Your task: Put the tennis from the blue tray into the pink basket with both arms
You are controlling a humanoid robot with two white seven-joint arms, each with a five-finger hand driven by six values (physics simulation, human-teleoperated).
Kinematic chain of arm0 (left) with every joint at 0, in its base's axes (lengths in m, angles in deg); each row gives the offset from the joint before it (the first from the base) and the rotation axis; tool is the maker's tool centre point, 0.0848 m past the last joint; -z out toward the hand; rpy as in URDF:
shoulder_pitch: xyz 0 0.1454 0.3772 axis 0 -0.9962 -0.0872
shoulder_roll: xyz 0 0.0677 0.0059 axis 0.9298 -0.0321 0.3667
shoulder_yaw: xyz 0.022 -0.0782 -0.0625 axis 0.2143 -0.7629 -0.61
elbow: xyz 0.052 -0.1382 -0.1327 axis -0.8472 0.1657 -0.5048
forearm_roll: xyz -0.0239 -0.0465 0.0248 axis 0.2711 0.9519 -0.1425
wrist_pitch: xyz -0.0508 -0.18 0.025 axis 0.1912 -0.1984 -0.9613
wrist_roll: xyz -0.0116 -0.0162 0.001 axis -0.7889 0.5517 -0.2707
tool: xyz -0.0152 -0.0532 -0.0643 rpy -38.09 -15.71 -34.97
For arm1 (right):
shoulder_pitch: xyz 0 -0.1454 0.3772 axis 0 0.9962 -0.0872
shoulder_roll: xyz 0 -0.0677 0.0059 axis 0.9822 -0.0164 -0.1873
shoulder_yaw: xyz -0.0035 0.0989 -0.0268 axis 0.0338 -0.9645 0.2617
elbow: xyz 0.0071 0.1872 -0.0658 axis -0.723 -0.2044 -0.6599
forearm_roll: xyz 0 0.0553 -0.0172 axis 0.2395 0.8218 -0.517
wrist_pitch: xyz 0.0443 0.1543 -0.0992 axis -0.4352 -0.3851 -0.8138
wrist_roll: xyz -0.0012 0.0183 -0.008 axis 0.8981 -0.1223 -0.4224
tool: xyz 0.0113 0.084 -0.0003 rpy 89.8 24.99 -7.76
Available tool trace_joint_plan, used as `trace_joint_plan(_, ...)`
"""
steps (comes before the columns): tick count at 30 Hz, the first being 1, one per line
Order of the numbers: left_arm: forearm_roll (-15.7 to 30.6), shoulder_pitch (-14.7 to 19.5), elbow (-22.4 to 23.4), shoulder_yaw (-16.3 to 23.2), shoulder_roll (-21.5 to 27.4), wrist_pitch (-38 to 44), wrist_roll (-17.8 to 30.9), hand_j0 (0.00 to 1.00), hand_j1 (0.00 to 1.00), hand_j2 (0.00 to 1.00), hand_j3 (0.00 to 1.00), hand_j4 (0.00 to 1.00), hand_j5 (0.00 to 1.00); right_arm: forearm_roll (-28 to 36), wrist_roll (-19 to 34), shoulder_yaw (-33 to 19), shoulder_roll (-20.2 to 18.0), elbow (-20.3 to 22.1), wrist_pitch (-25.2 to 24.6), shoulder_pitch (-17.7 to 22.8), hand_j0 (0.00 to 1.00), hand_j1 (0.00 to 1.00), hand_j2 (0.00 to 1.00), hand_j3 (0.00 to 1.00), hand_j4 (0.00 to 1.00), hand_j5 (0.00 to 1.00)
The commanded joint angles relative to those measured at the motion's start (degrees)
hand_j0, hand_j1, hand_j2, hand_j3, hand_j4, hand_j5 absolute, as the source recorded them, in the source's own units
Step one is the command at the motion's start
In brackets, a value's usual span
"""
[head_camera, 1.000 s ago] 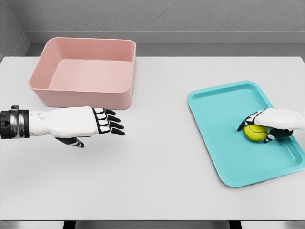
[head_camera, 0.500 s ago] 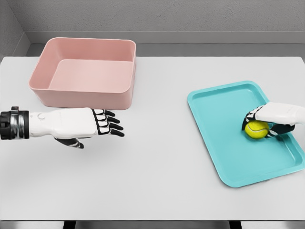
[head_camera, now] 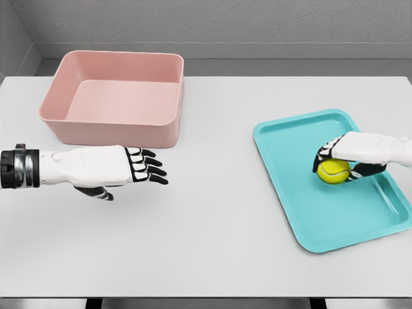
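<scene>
Right robot hand (head_camera: 351, 156) gripping tennis ball (head_camera: 333, 171), blue tray (head_camera: 302, 141)

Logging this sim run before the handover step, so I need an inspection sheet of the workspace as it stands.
Surface: white table, flat.
Job's things: tennis ball over the blue tray; pink basket holds nothing, far left.
Clutter: nothing seen.
Grippers: right hand curled around the ball; left hand spread in front of the basket, holding nothing.
Cables: nothing seen.
Surroundings: grey wall behind the table.
</scene>
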Motion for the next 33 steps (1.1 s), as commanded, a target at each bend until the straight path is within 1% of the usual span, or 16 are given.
trace_joint_plan(1, 0.4, 0.0, 0.0, -0.1, -0.1, 0.1, 0.0, 1.0, 1.0, 1.0, 1.0, 1.0, 1.0, 0.6, 0.0, -0.1, 0.0, 0.9, -0.1, -0.1, 0.54, 0.54, 0.54, 0.54, 0.54, 0.54)
trace_joint_plan(9, 0.3, -0.1, 0.4, -0.1, 0.1, 0.1, 0.0, 1.0, 1.0, 1.0, 1.0, 1.0, 1.0, 1.6, 0.1, -0.1, 0.7, 3.6, -0.1, -1.1, 0.54, 0.54, 0.54, 0.54, 0.54, 0.54)
trace_joint_plan(12, 0.4, -0.1, 0.2, -1.5, 0.1, 0.1, 0.0, 1.0, 1.0, 1.0, 1.0, 1.0, 1.0, 1.6, 0.1, -0.1, 0.9, 4.6, -0.1, -1.1, 0.54, 0.54, 0.54, 0.54, 0.54, 0.54)
trace_joint_plan(14, 0.4, -0.2, 0.2, -1.5, 0.2, 0.1, 0.0, 1.0, 1.0, 1.0, 1.0, 1.0, 1.0, 1.6, 0.4, -0.1, 1.8, 4.8, -0.1, -1.1, 0.54, 0.54, 0.54, 0.54, 0.54, 0.54)
trace_joint_plan(15, 0.4, -0.2, 0.2, -1.9, 1.9, 0.1, 0.0, 1.0, 1.0, 1.0, 1.0, 1.0, 1.0, 1.6, 0.4, -0.1, 2.4, 4.8, -0.1, -1.1, 0.54, 0.54, 0.54, 0.54, 0.54, 0.54)
trace_joint_plan(16, 0.5, -0.4, 0.1, -2.2, 1.8, 0.1, 0.0, 1.0, 1.0, 1.0, 1.0, 1.0, 1.0, 1.6, 0.4, -0.1, 2.6, 4.8, -0.1, -1.2, 0.54, 0.54, 0.54, 0.54, 0.54, 0.54)
trace_joint_plan(18, 0.6, -0.4, 0.0, -2.2, 1.8, 0.1, 0.0, 1.0, 1.0, 1.0, 1.0, 1.0, 1.0, 1.7, 1.0, -0.1, 4.3, 4.9, -0.1, -2.0, 0.54, 0.54, 0.54, 0.54, 0.54, 0.54)
trace_joint_plan(20, 0.5, -1.4, 0.0, -2.3, 1.5, 0.1, 0.0, 1.0, 1.0, 1.0, 1.0, 1.0, 1.0, 1.9, 1.1, -0.1, 5.1, 5.3, -0.1, -2.4, 0.54, 0.54, 0.54, 0.54, 0.54, 0.54)
trace_joint_plan(27, 0.6, -1.7, 0.0, -2.2, 1.4, 0.1, 0.0, 1.0, 1.0, 1.0, 1.0, 1.0, 1.0, 1.9, 1.7, -0.1, 7.4, 6.4, -0.1, -2.8, 0.53, 0.53, 0.53, 0.53, 0.53, 0.53)
trace_joint_plan(33, 0.4, -1.6, 0.0, -2.3, 1.6, 0.1, 0.0, 1.0, 1.0, 1.0, 1.0, 1.0, 1.0, 1.9, 2.6, 0.0, 11.1, 6.5, -0.1, -3.8, 0.53, 0.53, 0.53, 0.53, 0.53, 0.53)
